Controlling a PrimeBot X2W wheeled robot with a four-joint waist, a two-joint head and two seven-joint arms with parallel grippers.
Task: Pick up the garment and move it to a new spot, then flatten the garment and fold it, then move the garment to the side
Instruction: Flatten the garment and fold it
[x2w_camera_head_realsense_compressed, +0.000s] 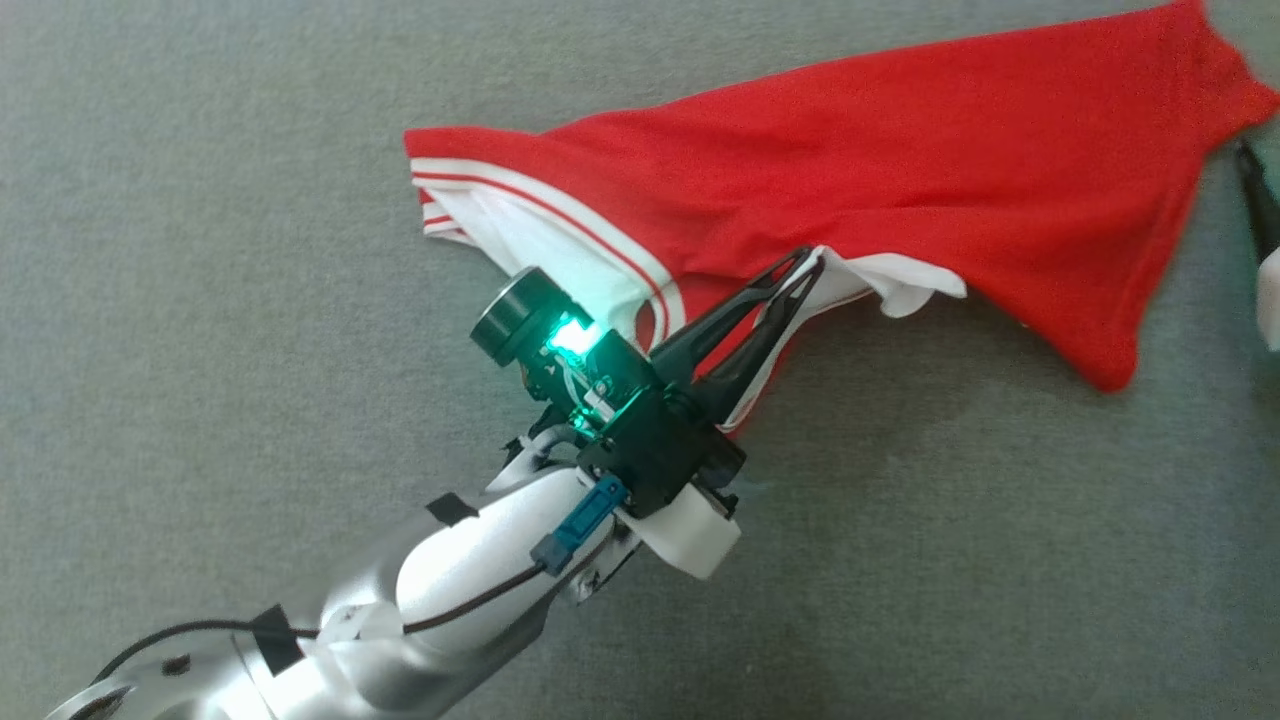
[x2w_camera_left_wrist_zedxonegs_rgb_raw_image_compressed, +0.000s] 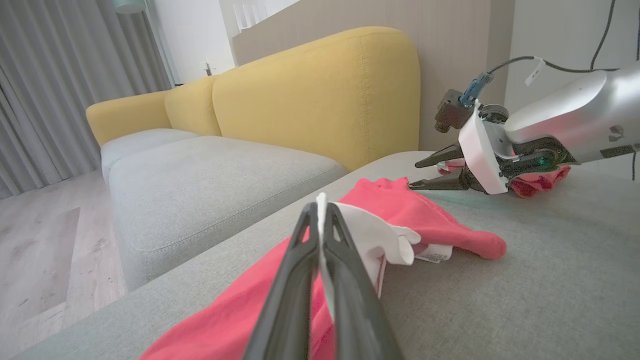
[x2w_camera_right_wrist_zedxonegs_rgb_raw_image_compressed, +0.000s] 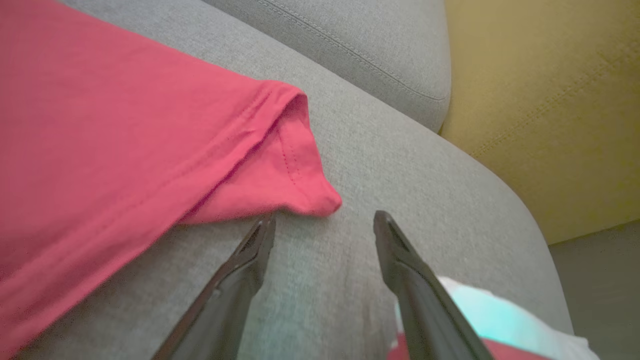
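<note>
1. The red garment (x2w_camera_head_realsense_compressed: 900, 170) is lying stretched across the grey cushion (x2w_camera_head_realsense_compressed: 200, 300).
2. The left gripper (x2w_camera_head_realsense_compressed: 808, 262) is clamping its white edge, jaws together on the cloth, probably to pull it flat.
3. The right gripper (x2w_camera_right_wrist_zedxonegs_rgb_raw_image_compressed: 324, 218) is hovering, jaws apart, just beside a red corner, likely readying a grab.

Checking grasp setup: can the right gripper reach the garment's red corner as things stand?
Probably yes: the right gripper stands open, the garment's red corner lies just ahead of it, and nothing but bare grey cushion lies between.
</note>
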